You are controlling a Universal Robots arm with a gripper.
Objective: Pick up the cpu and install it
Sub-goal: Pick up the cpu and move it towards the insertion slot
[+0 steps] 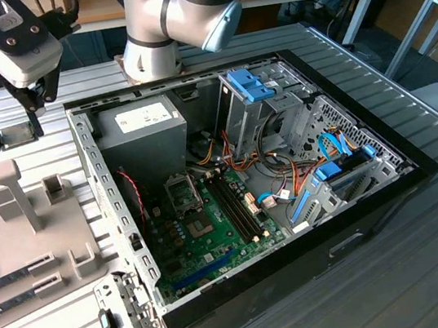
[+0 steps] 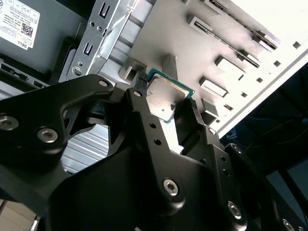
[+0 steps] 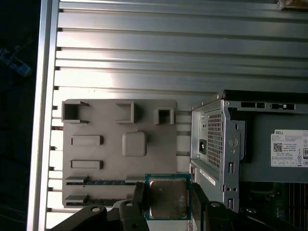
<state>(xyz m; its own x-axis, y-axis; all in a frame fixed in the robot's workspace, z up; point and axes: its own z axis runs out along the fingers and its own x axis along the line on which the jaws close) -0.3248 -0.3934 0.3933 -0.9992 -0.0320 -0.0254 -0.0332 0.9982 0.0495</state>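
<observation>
- Gripper (image 3: 167,188): closed on the cpu (image 3: 168,199). In both wrist views, 2 black fingers (image 2: 139,96) clamp opposite edges of the chip.
- cpu: silvery top with a green rim, held in the air, not resting on anything.
- Position: the gripper (image 1: 16,128) hangs at the exterior view's far left, outside the open computer case (image 1: 315,253) and above the grey fixture plate (image 3: 120,120).
- Fixture plate: lies on the ribbed metal table (image 3: 144,48), just beside the case. 2 dark memory sticks (image 3: 108,182) sit in its slots.
- Case: lies on its side with the green motherboard (image 1: 214,239) exposed. The dark square socket (image 1: 184,192) sits near the grey power supply (image 1: 138,127), well apart from the cpu.
</observation>
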